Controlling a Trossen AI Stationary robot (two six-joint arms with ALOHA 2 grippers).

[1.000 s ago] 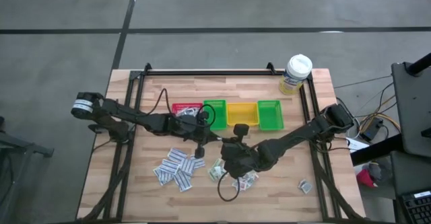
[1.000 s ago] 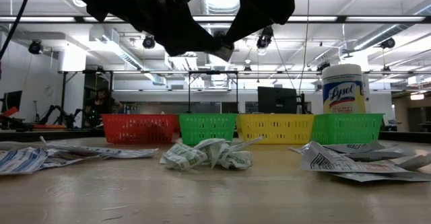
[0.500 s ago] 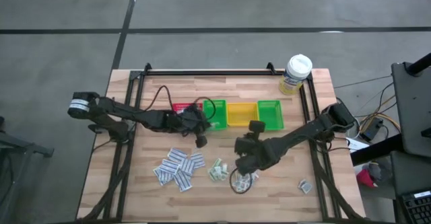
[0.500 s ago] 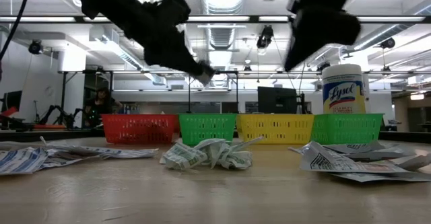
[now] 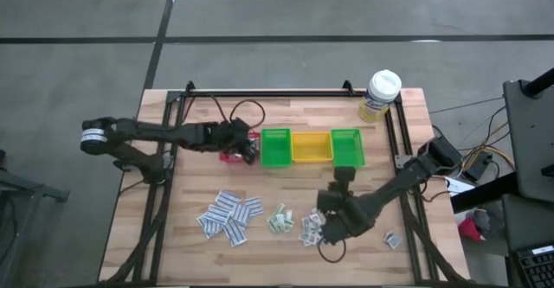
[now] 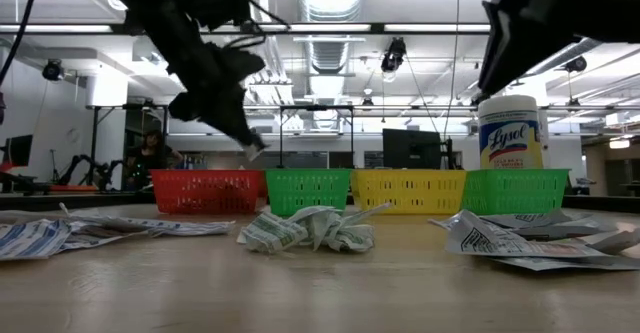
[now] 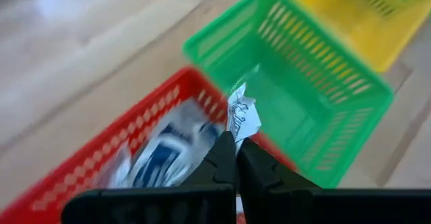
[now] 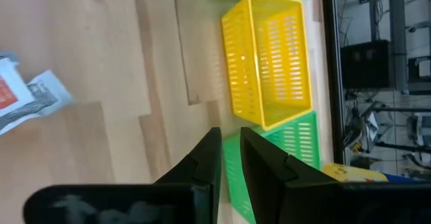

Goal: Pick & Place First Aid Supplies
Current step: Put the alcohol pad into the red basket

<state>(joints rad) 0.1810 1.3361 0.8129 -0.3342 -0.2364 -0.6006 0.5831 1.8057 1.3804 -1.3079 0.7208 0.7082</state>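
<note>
My left gripper hangs over the red bin, near its wall beside the left green bin, and is shut on one small white packet. Blue-printed packets lie in the red bin. My right gripper is in the air in front of the yellow bin, its fingers a little apart with nothing between them. More first aid supplies lie on the table: a pile, a crumpled green-printed heap, some by the right arm and one near the right edge. My left gripper pinches the packet's near end between its two fingertips. The fingers slant down from the table's left. The packet sticks out beyond the tips, lifted clear above the red bin.
Four bins stand in a row at the table's far middle: red, green, yellow, green. A white-capped bottle stands at the far right corner. A dark metal frame runs along the table's edges.
My left gripper has gone from over the table's middle toward the far edge and left, to the red bin, turning as it went, still shut on the small packet. My right gripper has swung from the middle toward the table's right, past the front of the bins.
</note>
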